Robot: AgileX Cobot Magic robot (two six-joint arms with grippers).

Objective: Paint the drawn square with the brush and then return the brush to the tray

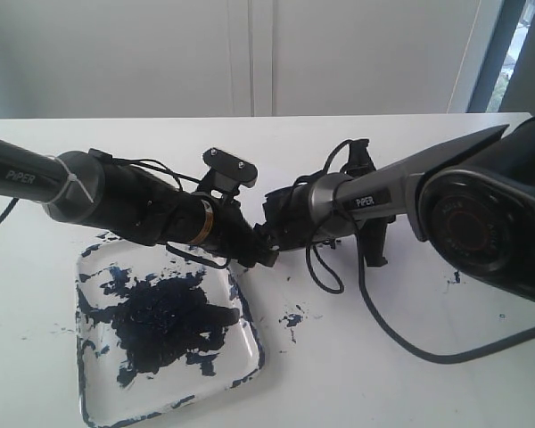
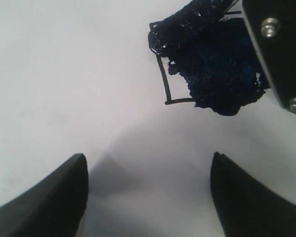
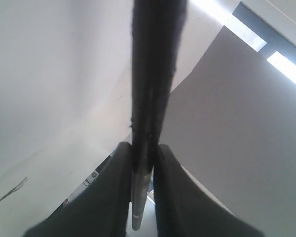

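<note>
The drawn square (image 2: 164,79) shows in the left wrist view, most of its inside smeared thick blue-black. My left gripper (image 2: 149,155) hovers open just short of it, nothing between its fingers (image 2: 49,197). In the right wrist view my right gripper (image 3: 143,165) is shut on the brush (image 3: 155,74); its dark handle runs away from the jaws and its tip is out of view. In the exterior view both grippers meet mid-table, the left (image 1: 254,251) and the right (image 1: 278,225), hiding the square. The tray (image 1: 242,349) with its big blotch lies just left of and in front of them.
A black plate with two screws (image 2: 281,49) overlaps the square's edge in the left wrist view. Paint splatters (image 1: 292,318) mark the white surface right of the tray. A black cable (image 1: 401,343) loops across the table under the right arm.
</note>
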